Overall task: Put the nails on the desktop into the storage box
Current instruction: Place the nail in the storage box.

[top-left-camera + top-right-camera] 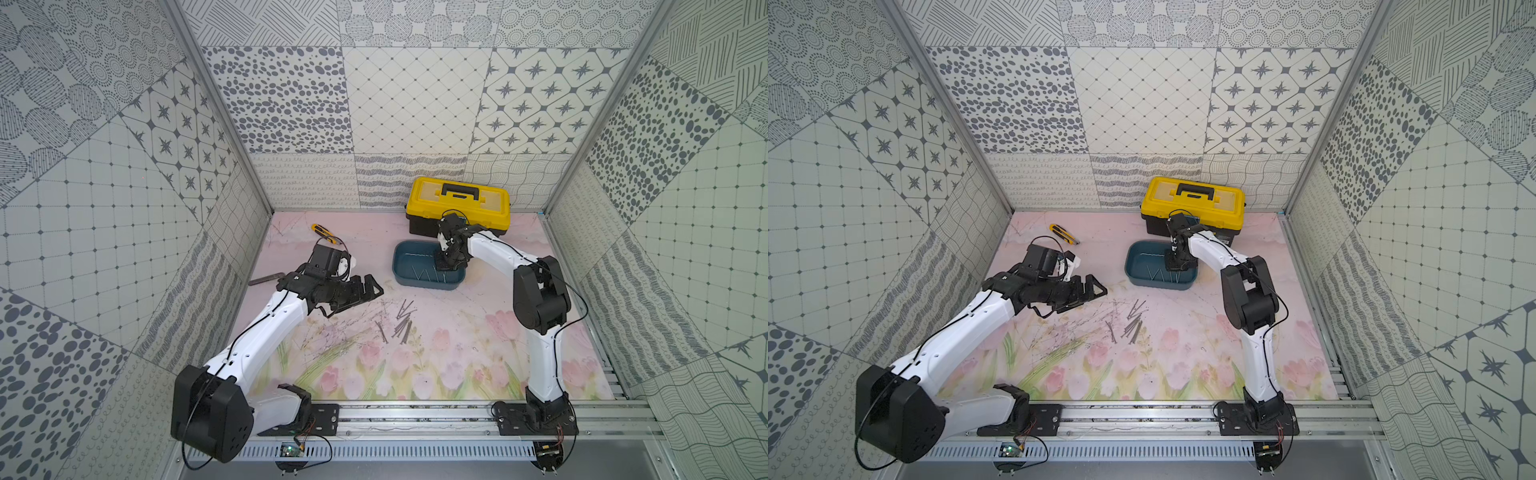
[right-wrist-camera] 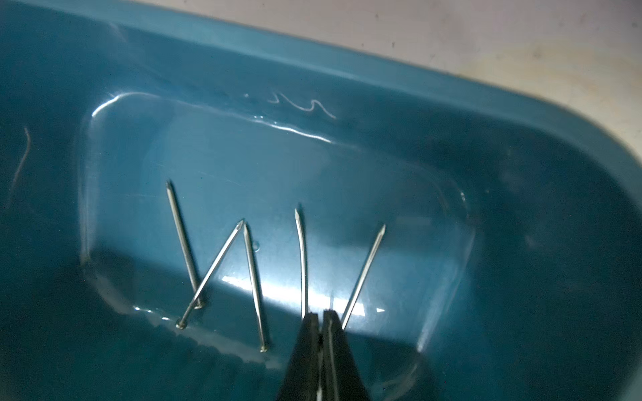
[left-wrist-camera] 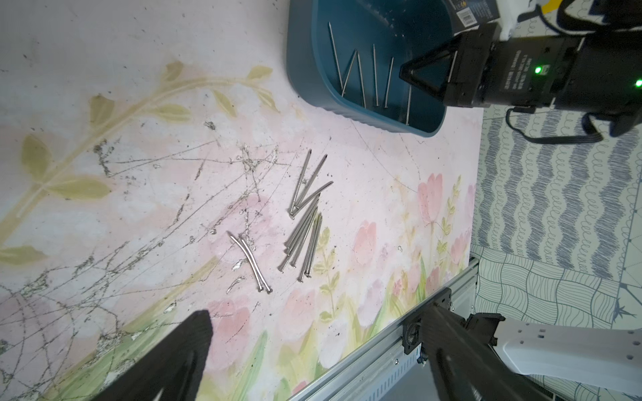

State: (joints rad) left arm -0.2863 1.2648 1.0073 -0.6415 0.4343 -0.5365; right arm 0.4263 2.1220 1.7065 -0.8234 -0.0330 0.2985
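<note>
Several loose nails (image 1: 402, 322) (image 1: 1133, 322) (image 3: 302, 236) lie bunched mid-desktop (image 1: 457, 353), with two bent ones (image 3: 252, 264) beside them. The teal storage box (image 1: 399, 266) (image 1: 1131, 266) (image 3: 302, 69) (image 2: 451, 90) stands just behind and holds several nails (image 2: 250, 277). My right gripper (image 1: 442, 266) (image 1: 1172, 266) (image 3: 401, 71) (image 2: 320, 314) points down into the box, shut on one more nail (image 3: 408, 106) that sticks out under its tip. My left gripper (image 1: 361, 299) (image 1: 1088, 300) (image 3: 318, 312) hovers left of the loose pile, wide open and empty.
A yellow-and-black toolbox (image 1: 457, 199) stands against the back wall behind the storage box. A yellow utility knife (image 1: 322, 232) lies at the back left, and a dark bar (image 1: 266, 278) by the left wall. The aluminium rail (image 1: 415, 411) runs along the desktop's front edge.
</note>
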